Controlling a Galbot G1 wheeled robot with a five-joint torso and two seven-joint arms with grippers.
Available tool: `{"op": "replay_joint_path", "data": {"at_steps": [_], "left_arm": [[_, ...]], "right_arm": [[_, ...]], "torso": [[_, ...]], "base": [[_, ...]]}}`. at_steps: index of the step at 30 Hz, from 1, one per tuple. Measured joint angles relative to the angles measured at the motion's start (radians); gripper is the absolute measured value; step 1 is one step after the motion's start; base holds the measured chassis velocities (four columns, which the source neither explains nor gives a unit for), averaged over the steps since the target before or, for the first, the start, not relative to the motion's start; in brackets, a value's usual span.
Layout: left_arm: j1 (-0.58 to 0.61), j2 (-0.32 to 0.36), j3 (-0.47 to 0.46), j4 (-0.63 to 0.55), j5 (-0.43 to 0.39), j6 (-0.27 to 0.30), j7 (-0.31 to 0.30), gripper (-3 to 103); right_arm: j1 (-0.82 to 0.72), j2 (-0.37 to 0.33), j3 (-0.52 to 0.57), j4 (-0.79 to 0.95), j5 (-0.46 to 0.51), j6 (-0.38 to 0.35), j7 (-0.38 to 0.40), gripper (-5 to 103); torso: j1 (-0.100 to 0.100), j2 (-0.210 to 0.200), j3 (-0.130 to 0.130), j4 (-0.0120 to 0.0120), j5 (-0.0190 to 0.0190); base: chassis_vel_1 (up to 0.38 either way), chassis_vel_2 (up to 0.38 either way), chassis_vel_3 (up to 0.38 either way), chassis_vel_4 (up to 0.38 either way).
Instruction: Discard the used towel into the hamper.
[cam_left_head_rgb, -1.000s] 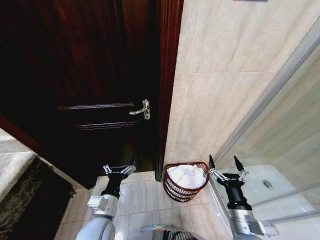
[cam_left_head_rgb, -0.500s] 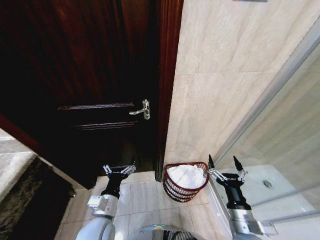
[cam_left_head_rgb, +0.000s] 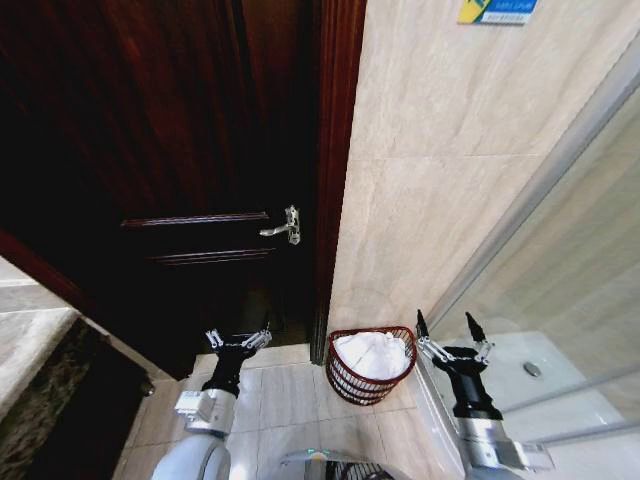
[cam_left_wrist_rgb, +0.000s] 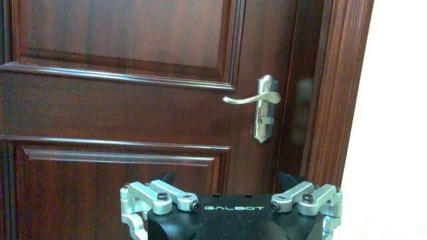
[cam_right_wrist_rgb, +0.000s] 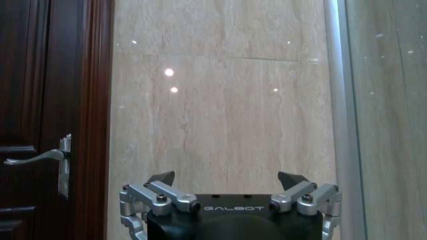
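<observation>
The hamper, a round dark red openwork basket, stands on the tiled floor against the wall, just right of the door frame. A white towel lies bunched inside it. My left gripper hangs open to the hamper's left, in front of the door, with nothing between its fingers. My right gripper hangs open just right of the hamper, also holding nothing. In the left wrist view the left gripper faces the door. In the right wrist view the right gripper faces the tiled wall.
A dark wooden door with a silver lever handle stands shut on the left. Beige wall tiles rise behind the hamper. A glass shower screen and white tray close off the right. A stone counter sits at far left.
The whole head picture has shifted slightly downward, bringing a blue sign into view at the top. Both arms, the hamper and the towel keep their places.
</observation>
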Motion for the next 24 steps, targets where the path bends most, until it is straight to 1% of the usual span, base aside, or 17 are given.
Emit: {"op": "replay_joint_path", "data": {"at_steps": [2,3,6,7,10,11,20,24], "left_arm": [[0.0,0.0,0.0,0.0,0.0,0.0,0.0,100],[0.0,0.0,0.0,0.0,0.0,0.0,0.0,100],[0.0,0.0,0.0,0.0,0.0,0.0,0.0,100],[0.0,0.0,0.0,0.0,0.0,0.0,0.0,100],[0.0,0.0,0.0,0.0,0.0,0.0,0.0,100],[0.0,0.0,0.0,0.0,0.0,0.0,0.0,100],[0.0,0.0,0.0,0.0,0.0,0.0,0.0,100],[0.0,0.0,0.0,0.0,0.0,0.0,0.0,100]], "right_arm": [[0.0,0.0,0.0,0.0,0.0,0.0,0.0,100],[0.0,0.0,0.0,0.0,0.0,0.0,0.0,100],[0.0,0.0,0.0,-0.001,0.001,0.0,0.0,100],[0.0,0.0,0.0,-0.001,0.001,0.0,0.0,100],[0.0,0.0,0.0,-0.001,0.001,0.0,0.0,100],[0.0,0.0,0.0,-0.001,0.001,0.0,0.0,100],[0.001,0.0,0.0,-0.001,0.001,0.0,0.0,100],[0.001,0.0,0.0,-0.001,0.001,0.0,0.0,100]], "torso": [[0.007,0.016,0.009,0.0,0.0],[0.007,0.016,0.009,0.0,0.0],[0.018,0.041,0.022,0.0,0.0],[0.018,0.041,0.022,0.0,0.0],[0.028,0.062,0.034,0.0,0.0],[0.028,0.062,0.034,0.0,0.0],[0.054,0.12,0.066,0.0,0.0],[0.06,0.134,0.074,0.0,0.0]], "base": [[0.0,0.0,0.0,0.0],[0.0,0.0,0.0,0.0],[0.0,0.0,0.0,0.0],[0.0,0.0,0.0,0.0],[0.0,0.0,0.0,0.0],[0.0,0.0,0.0,0.0],[0.0,0.0,0.0,0.0],[0.0,0.0,0.0,0.0]]}}
